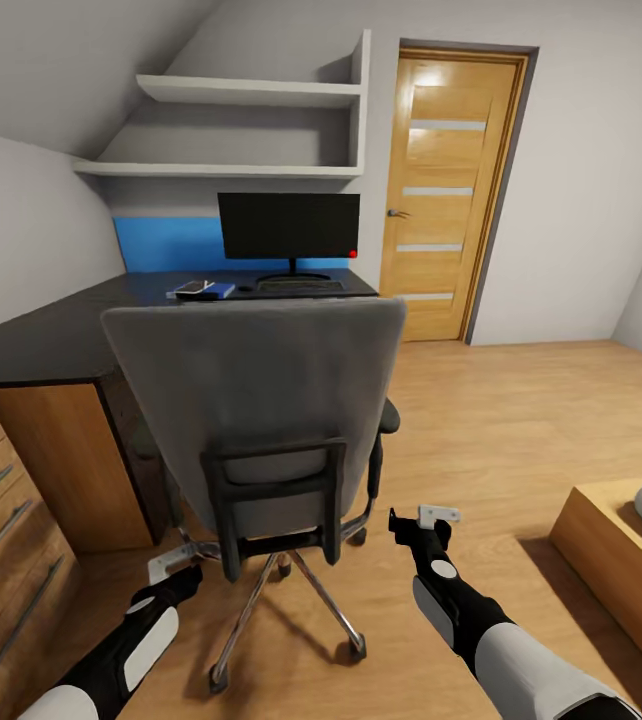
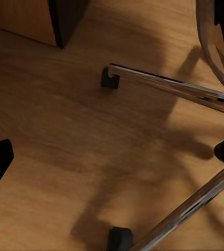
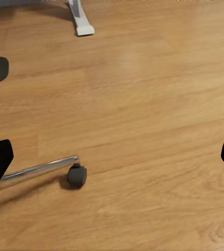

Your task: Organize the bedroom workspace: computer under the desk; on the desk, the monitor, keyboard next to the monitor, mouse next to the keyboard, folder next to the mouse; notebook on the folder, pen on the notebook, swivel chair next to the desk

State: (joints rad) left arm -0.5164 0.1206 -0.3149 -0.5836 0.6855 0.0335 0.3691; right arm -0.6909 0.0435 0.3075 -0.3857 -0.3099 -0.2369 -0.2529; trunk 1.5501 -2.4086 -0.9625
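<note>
Chair [image 1: 261, 400] faces desk [image 1: 51, 335], back toward camera. Monitor [image 1: 289, 228], keyboard [image 1: 301, 286], blue folder [image 1: 203, 291] on desk; stack on folder probably notebook. Both grippers [image 1: 176, 570] [image 1: 423, 525] low beside chair base, spread wide, empty.

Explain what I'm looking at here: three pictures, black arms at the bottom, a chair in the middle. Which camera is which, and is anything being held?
The large picture comes from the robot's head, looking down over its two arms. The left gripper and right gripper hang low behind the swivel chair, both open and holding nothing. The chair faces the black desk, which carries the monitor, the keyboard and a blue folder with something dark on it. The two smaller pictures come from cameras at each wrist, looking at the wood floor and the chair's chrome legs and casters.
</note>
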